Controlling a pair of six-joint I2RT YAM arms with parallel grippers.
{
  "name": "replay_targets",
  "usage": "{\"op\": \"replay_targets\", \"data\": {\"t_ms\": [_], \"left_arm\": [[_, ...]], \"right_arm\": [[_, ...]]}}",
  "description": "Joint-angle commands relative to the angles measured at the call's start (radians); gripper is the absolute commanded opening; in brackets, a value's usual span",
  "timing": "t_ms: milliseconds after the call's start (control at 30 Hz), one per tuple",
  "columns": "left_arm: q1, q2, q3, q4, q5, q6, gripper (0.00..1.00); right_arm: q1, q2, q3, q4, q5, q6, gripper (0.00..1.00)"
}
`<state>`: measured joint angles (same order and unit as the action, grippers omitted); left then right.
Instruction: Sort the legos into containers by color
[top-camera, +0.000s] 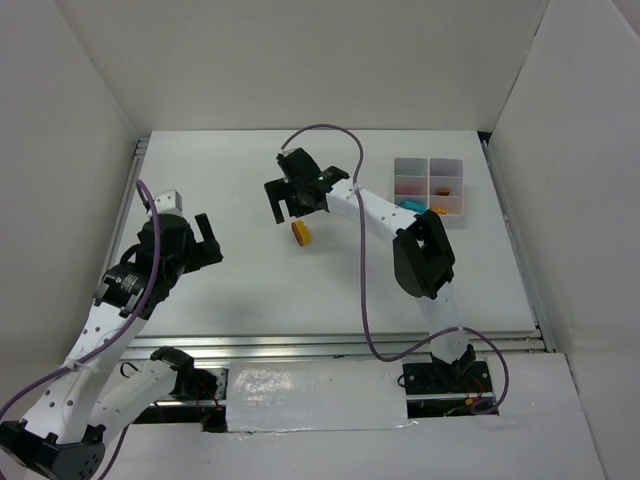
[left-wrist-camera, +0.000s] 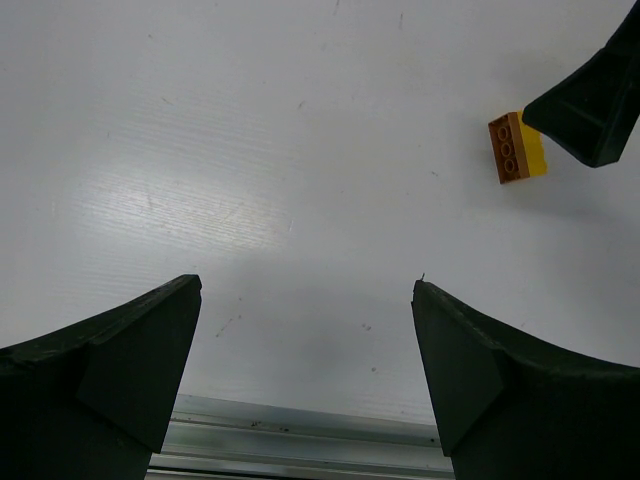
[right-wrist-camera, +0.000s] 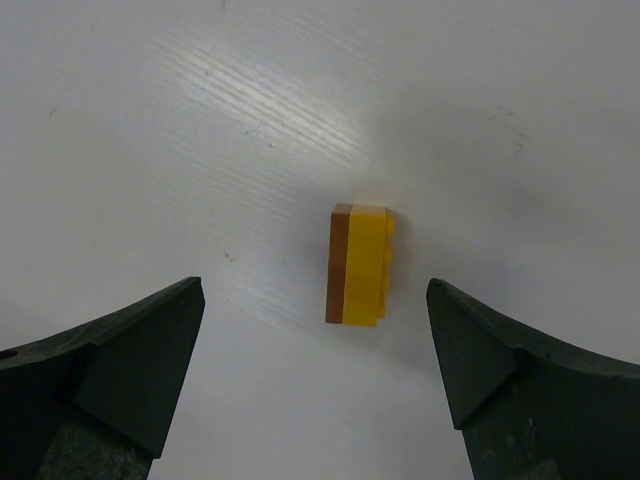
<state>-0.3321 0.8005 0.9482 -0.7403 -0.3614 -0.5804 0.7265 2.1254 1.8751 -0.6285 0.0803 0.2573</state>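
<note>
A yellow-orange studded lego (top-camera: 301, 233) lies on its side on the white table. It also shows in the right wrist view (right-wrist-camera: 358, 264) and the left wrist view (left-wrist-camera: 518, 147). My right gripper (top-camera: 287, 207) hovers just above and behind it, open and empty; in its own view (right-wrist-camera: 315, 290) the brick lies between and ahead of the fingertips. My left gripper (top-camera: 212, 240) is open and empty over bare table at the left (left-wrist-camera: 307, 290). The translucent tray (top-camera: 463, 200) sits at the back right; a cyan piece (top-camera: 410, 204) and orange pieces (top-camera: 447, 185) show in its cells.
White walls enclose the table on three sides. A metal rail (top-camera: 350, 345) runs along the near edge and also shows in the left wrist view (left-wrist-camera: 300, 420). The right arm's purple cable (top-camera: 362, 290) loops over the middle. One right finger (left-wrist-camera: 595, 105) shows in the left wrist view.
</note>
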Motion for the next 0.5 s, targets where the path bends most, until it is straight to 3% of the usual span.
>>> {"op": "replay_targets", "data": {"t_ms": [0, 133, 300, 400, 467], "left_arm": [[0.007, -0.011, 0.020, 0.022, 0.002, 0.005, 0.99], [0.010, -0.006, 0.021, 0.022, 0.012, 0.010, 1.00], [0.010, -0.011, 0.017, 0.030, 0.022, 0.016, 0.99], [0.011, -0.004, 0.017, 0.028, 0.027, 0.016, 1.00], [0.013, -0.004, 0.017, 0.028, 0.032, 0.016, 1.00]], "right_arm": [[-0.015, 0.076, 0.088, -0.060, 0.056, -0.036, 1.00], [-0.041, 0.142, 0.124, -0.086, 0.049, -0.020, 0.99], [-0.041, 0.150, 0.030, -0.048, -0.042, -0.004, 0.93], [-0.041, 0.153, -0.020, -0.028, -0.066, 0.008, 0.82], [-0.041, 0.163, -0.031, -0.025, -0.076, 0.010, 0.67]]}}
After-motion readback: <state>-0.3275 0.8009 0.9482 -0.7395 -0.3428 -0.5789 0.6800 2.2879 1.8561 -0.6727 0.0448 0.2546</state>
